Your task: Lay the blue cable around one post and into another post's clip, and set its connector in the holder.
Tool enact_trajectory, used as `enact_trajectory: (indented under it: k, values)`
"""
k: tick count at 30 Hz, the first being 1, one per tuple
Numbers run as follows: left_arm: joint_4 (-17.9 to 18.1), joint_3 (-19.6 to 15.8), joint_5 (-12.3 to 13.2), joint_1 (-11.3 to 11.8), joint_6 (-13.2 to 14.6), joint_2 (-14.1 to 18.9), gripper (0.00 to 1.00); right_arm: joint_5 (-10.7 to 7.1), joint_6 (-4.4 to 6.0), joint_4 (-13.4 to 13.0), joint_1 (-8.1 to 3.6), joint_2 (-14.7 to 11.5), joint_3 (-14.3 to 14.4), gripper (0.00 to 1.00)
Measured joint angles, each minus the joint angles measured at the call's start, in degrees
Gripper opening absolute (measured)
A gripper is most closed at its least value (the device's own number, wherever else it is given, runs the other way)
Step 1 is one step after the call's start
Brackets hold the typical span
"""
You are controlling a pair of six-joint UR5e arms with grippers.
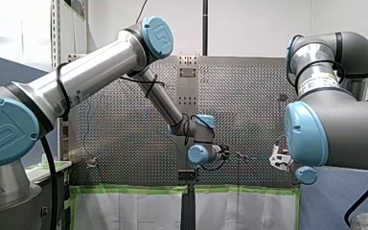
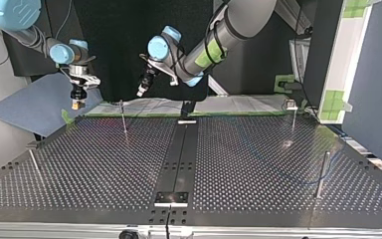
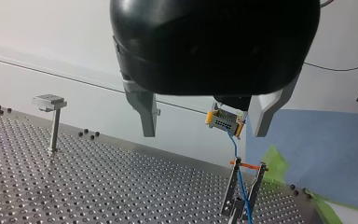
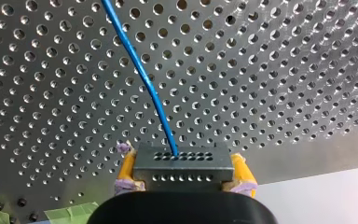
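Could yank the blue cable (image 4: 142,79) out of the forked post (image 3: 230,186) if pulled upward, with the connector (image 4: 182,163) clenched in the right end effector (image 4: 184,173) above that post and the left end effector (image 3: 203,133) spread empty.

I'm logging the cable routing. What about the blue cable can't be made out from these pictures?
Blue cable: cut off by the right wrist view's edge; too thin to trace in the top view.
Clip post: base cut off by the left wrist view's edge, so whether the cable is seated is unclear.
Connector: rear hidden inside my right end effector, right wrist view.
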Motion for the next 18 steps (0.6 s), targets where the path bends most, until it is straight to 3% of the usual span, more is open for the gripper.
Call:
enact_trajectory:
  k: [18]
  values:
    - [-0.69,0.0,0.06,0.11,-0.03,0.01,0.98,0.0,0.01,-0.04,-0.01,0.09,-0.03,0.36]
